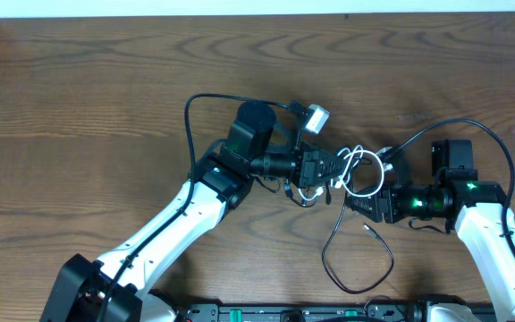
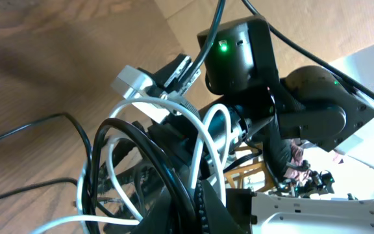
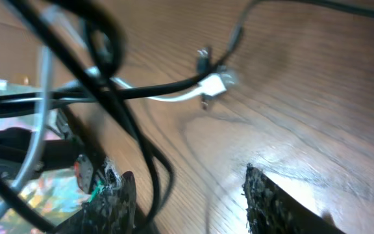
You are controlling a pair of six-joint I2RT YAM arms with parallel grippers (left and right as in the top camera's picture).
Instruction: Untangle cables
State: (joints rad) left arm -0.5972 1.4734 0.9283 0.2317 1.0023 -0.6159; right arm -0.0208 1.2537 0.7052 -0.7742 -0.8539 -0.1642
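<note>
**Cables not yet apart, bunched between the two grippers just right of centre**

The white cable point(image 1: 365, 170) sits in tight loops there in the overhead view, with the black cable point(image 1: 351, 282) threaded through. The left wrist view shows the two wrapped over each other close to the lens. From the knot the black cable trails down into a loose loop on the table point(image 1: 105, 89) at lower middle, its plug end lying free. The left gripper point(image 1: 333, 170) is right at the loops from the left, its jaws shut on the white cable. The right gripper point(image 1: 365, 204) is just beside the knot, lower right, its fingers point(image 3: 119, 195) partly open and clamping nothing. As I judge it, the real separating is all left to do.
</note>
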